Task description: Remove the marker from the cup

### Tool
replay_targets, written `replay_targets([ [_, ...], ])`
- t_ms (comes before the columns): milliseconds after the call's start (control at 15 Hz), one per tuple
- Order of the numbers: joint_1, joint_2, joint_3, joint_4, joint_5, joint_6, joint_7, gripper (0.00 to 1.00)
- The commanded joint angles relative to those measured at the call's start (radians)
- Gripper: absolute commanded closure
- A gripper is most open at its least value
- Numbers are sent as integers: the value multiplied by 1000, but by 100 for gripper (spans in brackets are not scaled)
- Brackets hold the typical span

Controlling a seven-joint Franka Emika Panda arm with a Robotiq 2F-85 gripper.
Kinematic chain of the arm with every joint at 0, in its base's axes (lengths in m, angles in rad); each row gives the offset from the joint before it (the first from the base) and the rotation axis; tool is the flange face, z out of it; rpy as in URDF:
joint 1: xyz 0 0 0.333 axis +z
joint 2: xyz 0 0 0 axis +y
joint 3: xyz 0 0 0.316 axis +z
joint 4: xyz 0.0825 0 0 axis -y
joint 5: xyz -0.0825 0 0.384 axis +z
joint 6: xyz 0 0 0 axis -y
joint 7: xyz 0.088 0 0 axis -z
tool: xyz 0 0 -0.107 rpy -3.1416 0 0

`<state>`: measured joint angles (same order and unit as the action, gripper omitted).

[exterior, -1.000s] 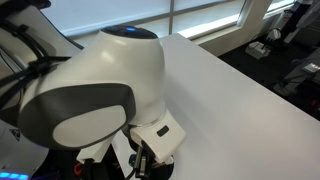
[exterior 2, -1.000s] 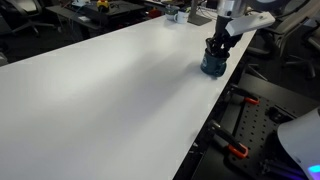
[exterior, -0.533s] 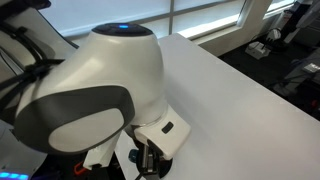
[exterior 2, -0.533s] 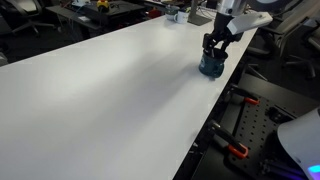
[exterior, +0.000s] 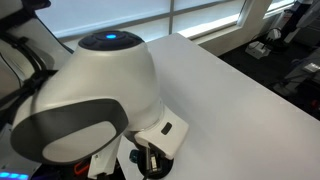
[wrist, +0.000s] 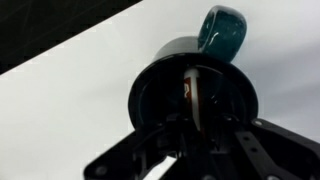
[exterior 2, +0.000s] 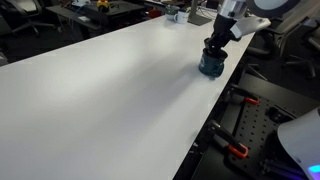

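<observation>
In the wrist view I look straight down into the dark round cup (wrist: pixel 140 95), whose teal handle nub (wrist: pixel 222 30) sticks out at the top right. The marker (wrist: pixel 192 95), a slim pale stick with a reddish mark, stands inside it. My gripper (wrist: pixel 192 128) reaches into the cup, its fingers drawn in close on both sides of the marker's near end. In an exterior view the cup (exterior 2: pixel 211 68) stands near the white table's edge with the gripper (exterior 2: pixel 215 48) directly above and inside it. In the other exterior view my own arm partly hides the cup.
The long white table (exterior 2: pixel 110 90) stretches away from the cup. Its edge runs just beside the cup, with black frame parts and orange clamps (exterior 2: pixel 235 150) below. Small objects (exterior 2: pixel 175 14) stand at the table's far end. The arm's large white joint (exterior: pixel 95 95) fills one exterior view.
The arm's elbow joint has shifted and turned a little. The gripper has stayed over and inside the cup with only a slight shift. The cup has moved slightly.
</observation>
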<state>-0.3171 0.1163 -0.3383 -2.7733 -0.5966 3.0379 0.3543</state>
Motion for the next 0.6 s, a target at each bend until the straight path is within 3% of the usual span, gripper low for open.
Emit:
replay_targets([
  [0, -61, 30, 59, 1, 42, 47, -107, 95],
  [533, -186, 11, 200, -4, 143, 4, -291, 95],
])
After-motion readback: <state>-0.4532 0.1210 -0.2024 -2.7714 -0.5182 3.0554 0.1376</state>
